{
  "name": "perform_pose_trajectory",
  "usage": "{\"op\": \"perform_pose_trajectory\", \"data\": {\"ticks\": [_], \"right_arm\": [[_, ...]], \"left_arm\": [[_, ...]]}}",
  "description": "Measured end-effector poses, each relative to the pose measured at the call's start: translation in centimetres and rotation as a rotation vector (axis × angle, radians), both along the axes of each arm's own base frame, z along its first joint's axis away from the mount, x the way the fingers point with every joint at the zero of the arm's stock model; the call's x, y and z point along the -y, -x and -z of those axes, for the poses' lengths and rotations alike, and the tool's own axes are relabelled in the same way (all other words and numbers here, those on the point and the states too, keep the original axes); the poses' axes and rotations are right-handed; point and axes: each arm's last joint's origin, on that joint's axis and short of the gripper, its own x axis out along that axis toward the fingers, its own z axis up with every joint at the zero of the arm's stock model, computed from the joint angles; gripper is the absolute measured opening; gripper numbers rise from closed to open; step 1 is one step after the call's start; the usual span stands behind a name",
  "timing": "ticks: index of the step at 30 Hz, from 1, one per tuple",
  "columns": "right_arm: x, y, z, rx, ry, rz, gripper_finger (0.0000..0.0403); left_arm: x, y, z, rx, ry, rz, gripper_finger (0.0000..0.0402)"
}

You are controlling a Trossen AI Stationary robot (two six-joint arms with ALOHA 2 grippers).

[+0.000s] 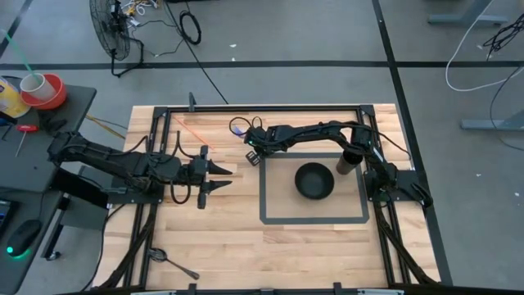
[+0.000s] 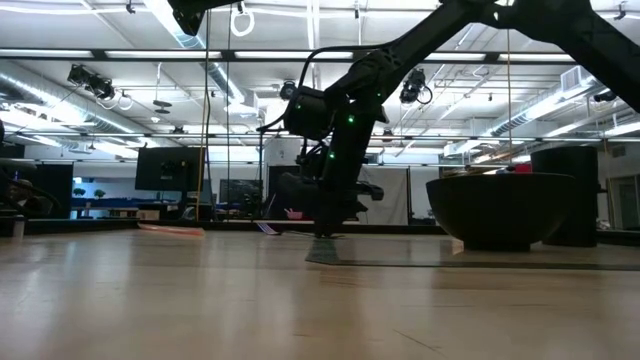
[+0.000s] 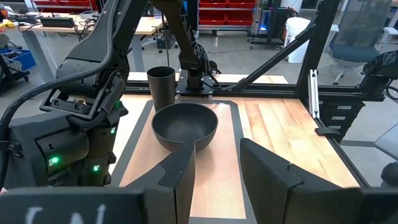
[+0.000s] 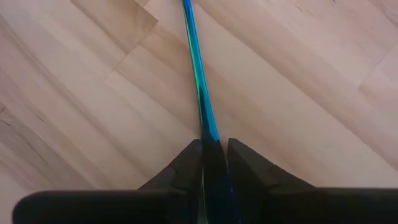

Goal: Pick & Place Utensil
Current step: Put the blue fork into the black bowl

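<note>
From above, the right gripper (image 1: 253, 153) reaches across the wooden table (image 1: 246, 246) to a spot just outside the upper left corner of the grey mat (image 1: 270, 220). A black bowl (image 1: 314, 180) sits on the mat, and a dark cup (image 1: 350, 161) stands near the mat's upper right edge. The left gripper (image 1: 219, 176) hovers left of the mat with its fingers spread apart and nothing between them. A dark spoon-like utensil (image 1: 170, 261) lies apart near the table's lower left edge, though it is too small to tell exactly what it is.

At table height, the right gripper (image 2: 325, 225) comes down to the table surface at the mat's corner, with the bowl (image 2: 497, 207) to its right.

The left wrist camera looks past its own open fingers (image 3: 180, 177) at the bowl (image 3: 185, 126) and the cup (image 3: 161, 87) behind it, with the right arm (image 3: 87, 106) close beside the mat.

The right wrist camera shows its fingers (image 4: 189, 168) closed on a thin blue-green utensil (image 4: 199, 87), whose handle stretches away over the wood.
</note>
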Motion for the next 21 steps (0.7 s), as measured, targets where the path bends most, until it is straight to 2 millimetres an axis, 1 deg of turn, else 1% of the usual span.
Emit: {"op": "perform_pose_trajectory", "data": {"ticks": [4, 7, 21], "right_arm": [[0.1, 0.3, -0.7, -0.013, 0.012, 0.005, 0.0079], [0.1, 0.6, -0.8, -0.028, 0.011, 0.009, 0.0079], [0.8, 1.9, -0.8, -0.141, -0.005, 0.045, 0.0079]], "left_arm": [[0.0, 0.0, 0.0, 0.0, 0.0, 0.0, 0.0131], [0.0, 0.0, 0.0, 0.001, 0.0, 0.0, 0.0131], [0.0, 0.0, 0.0, 0.0, 0.001, 0.0, 0.0131]]}}
